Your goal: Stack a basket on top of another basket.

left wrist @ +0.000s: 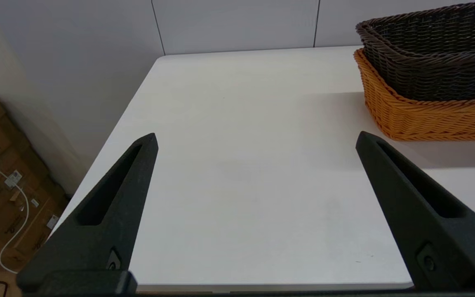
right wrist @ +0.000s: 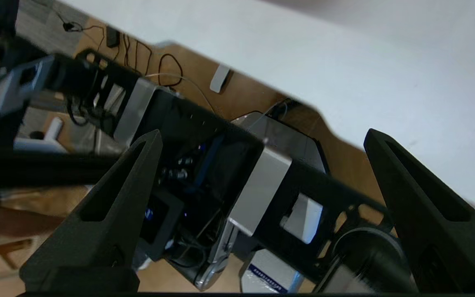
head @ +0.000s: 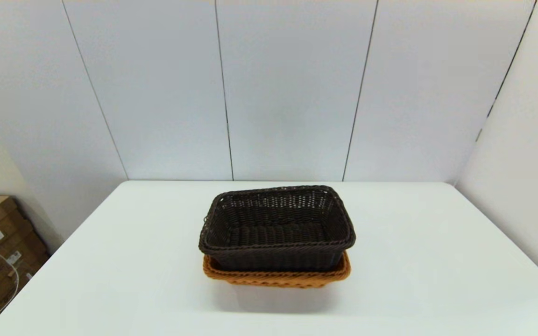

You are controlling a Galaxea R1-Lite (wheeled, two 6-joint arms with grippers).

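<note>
**A:** Where is the dark brown rectangular woven wicker basket (head: 277,228)?

**B:** It sits nested inside the orange-tan rectangular woven wicker basket (head: 276,276), near the middle of the white table (head: 414,261). Only the orange rim and a strip of its wall show beneath the dark one. The dark basket looks slightly tilted, its rim higher on the robot's right at the far side.

**A:** And the arms?

**B:** Neither shows in the head view. The left gripper (left wrist: 255,140) hovers low over bare tabletop, its two black fingers spread wide apart and holding nothing; the stacked baskets stand off to its right, well clear of it.

**A:** The right one?

**B:** The right gripper (right wrist: 262,138) is off the table, past its edge, pointing down at the robot's base and the wooden floor (right wrist: 237,95). Its fingers are also spread wide, with nothing between them.
</note>
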